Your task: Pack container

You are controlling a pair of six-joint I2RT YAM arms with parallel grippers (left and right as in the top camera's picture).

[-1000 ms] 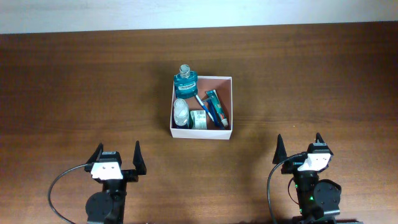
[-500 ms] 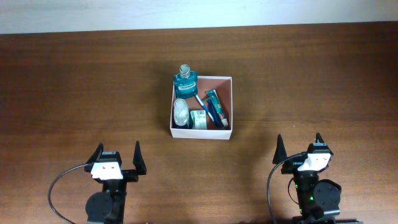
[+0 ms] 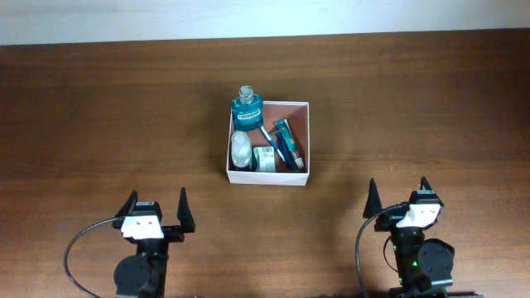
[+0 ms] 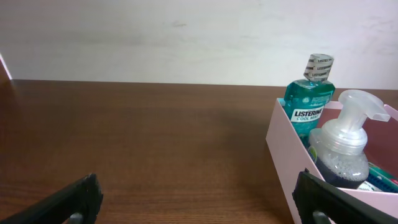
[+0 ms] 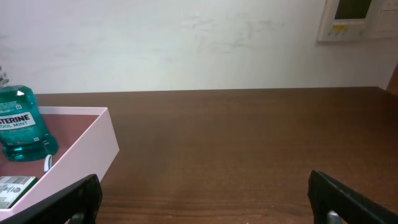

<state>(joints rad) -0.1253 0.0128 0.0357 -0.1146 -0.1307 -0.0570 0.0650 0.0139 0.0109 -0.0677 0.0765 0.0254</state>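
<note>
Container [image 3: 265, 177] sits mid-table [image 3: 99, 116], well apart from both arms. The teal bottle [image 4: 309, 106] in its far-left corner reads "LISTERINE COOL MINT". A foam pump bottle [image 4: 341, 152] stands nearer and a toothpaste tube [image 3: 289, 141] lies flat, both with print too small to read. Left gripper [image 3: 157, 203] and right gripper [image 3: 398, 192] are at the near edge, jaws spread, holding nothing.
</note>
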